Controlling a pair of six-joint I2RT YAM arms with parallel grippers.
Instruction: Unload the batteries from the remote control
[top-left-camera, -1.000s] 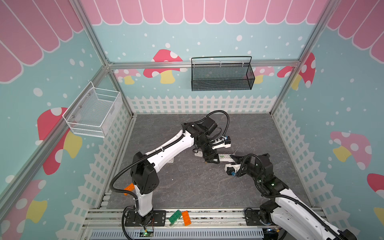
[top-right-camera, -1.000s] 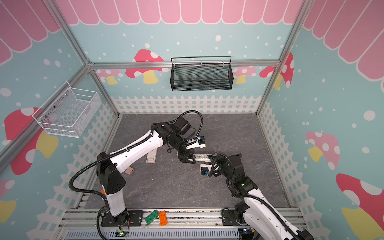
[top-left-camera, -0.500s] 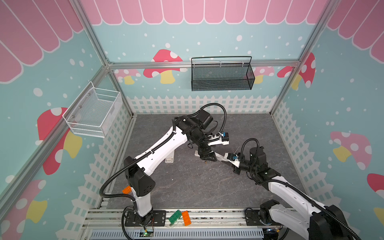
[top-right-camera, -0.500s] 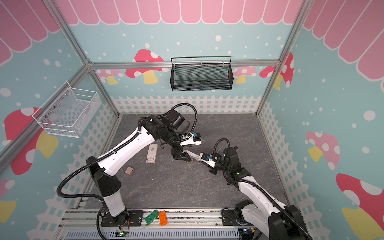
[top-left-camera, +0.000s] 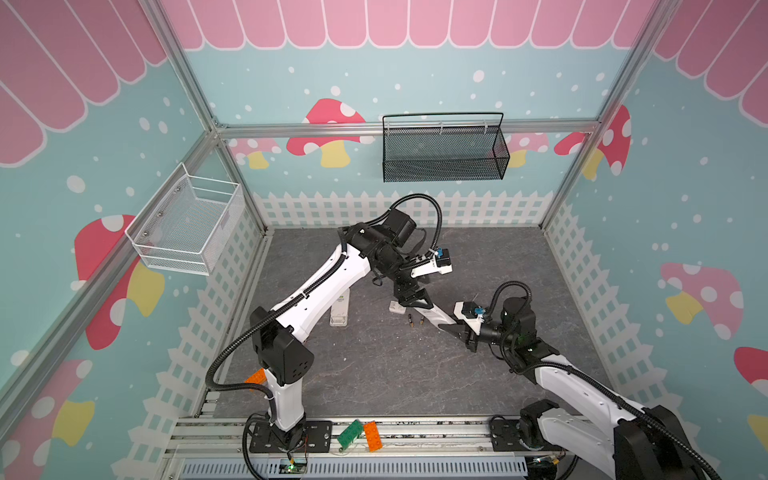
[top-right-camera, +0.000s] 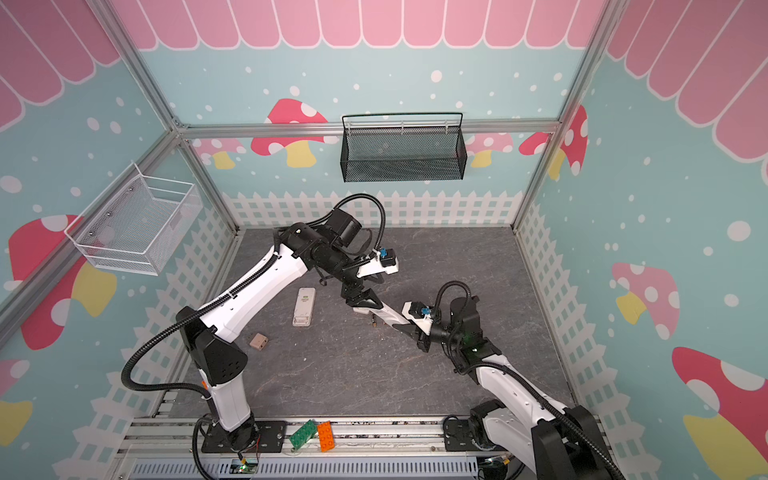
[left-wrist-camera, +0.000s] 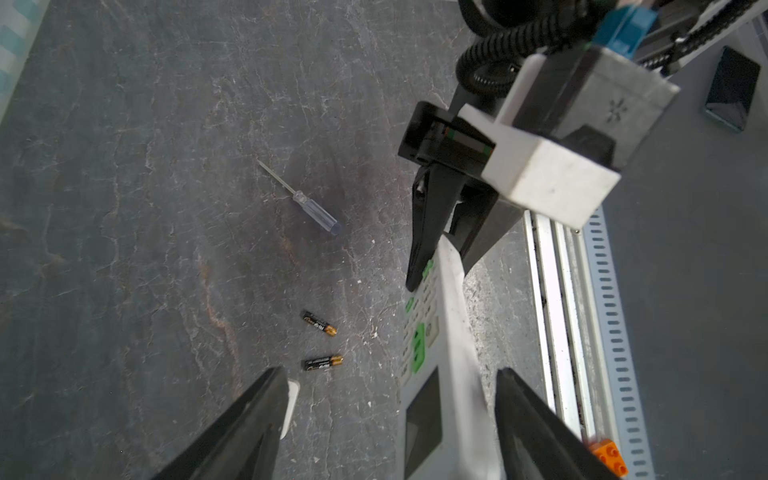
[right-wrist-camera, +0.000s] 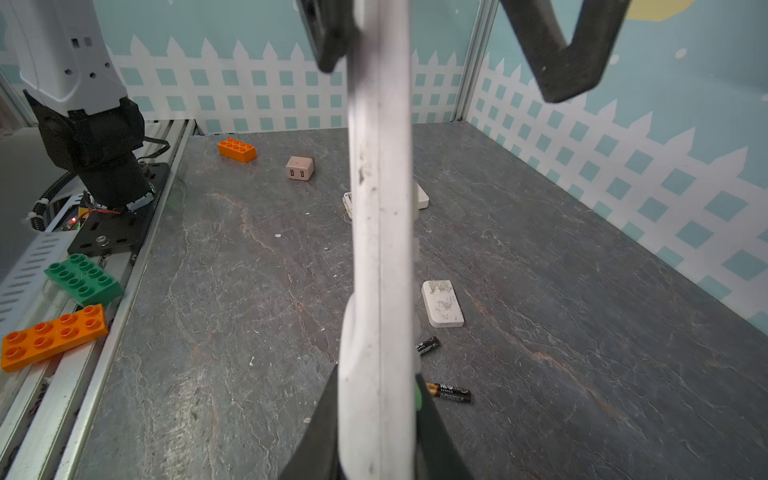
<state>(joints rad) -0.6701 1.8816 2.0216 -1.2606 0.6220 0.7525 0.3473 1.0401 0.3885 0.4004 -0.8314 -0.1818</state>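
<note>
A white remote control (top-left-camera: 436, 313) (top-right-camera: 390, 316) hangs tilted above the floor, and my right gripper (top-left-camera: 453, 328) (right-wrist-camera: 376, 374) is shut on its near end. My left gripper (top-left-camera: 415, 301) (left-wrist-camera: 388, 374) is open and its jaws straddle the remote's (left-wrist-camera: 440, 353) far end, with a gap showing on each side. Two batteries (left-wrist-camera: 319, 323) (left-wrist-camera: 323, 362), black with gold ends, lie loose on the grey floor beside the remote, also visible in the right wrist view (right-wrist-camera: 428, 345) (right-wrist-camera: 451, 392). A small white battery cover (right-wrist-camera: 442, 303) lies near them.
A second white remote (top-right-camera: 304, 306) lies on the floor at the left. A clear-handled screwdriver (left-wrist-camera: 307, 203), a tan block (top-right-camera: 258, 341) and an orange brick (right-wrist-camera: 237, 149) lie around. Green (top-left-camera: 351, 432) and orange (top-left-camera: 372, 435) bricks rest on the front rail. Black (top-left-camera: 444, 153) and white (top-left-camera: 187, 226) baskets hang on the walls.
Both arms have shifted posture: the right arm has turned its gripper, and the left elbow has swung. The remote stays between the two grippers at about the same spot.
</note>
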